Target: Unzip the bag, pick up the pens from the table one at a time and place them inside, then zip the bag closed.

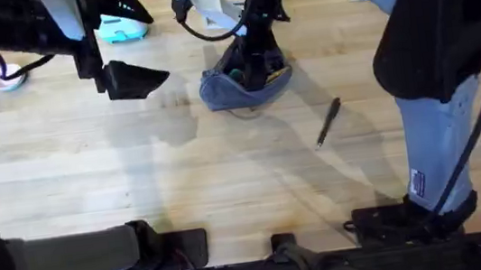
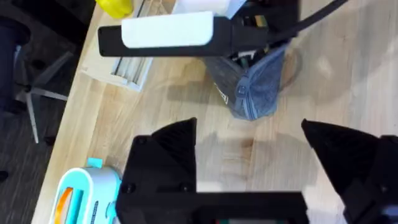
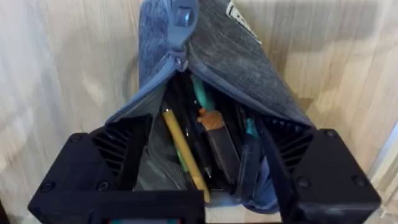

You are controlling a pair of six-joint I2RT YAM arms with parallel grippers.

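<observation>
Blue-grey fabric pouch [image 1: 237,90] unzipped, several pens inside | slim black pen [image 1: 328,123] on wooden surface [image 1: 227,173] beside pouch, still to load | right jaws [image 3: 199,180] spread in pouch mouth; left jaws [image 2: 249,168] open, empty | zipping remains

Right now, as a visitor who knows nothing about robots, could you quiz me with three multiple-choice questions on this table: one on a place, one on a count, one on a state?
1. Where does the lone black pen lie?
A. on the table, apart from the bag
B. in the left gripper
C. under the scissors

2. How many pens lie loose on the table?
A. three
B. one
C. none

3. The bag is:
A. zipped shut
B. open
C. upside down

Answers: 1 A, it rests on bare wood; 2 B, one shows overhead; 3 B, the right wrist view shows pens inside.
</observation>
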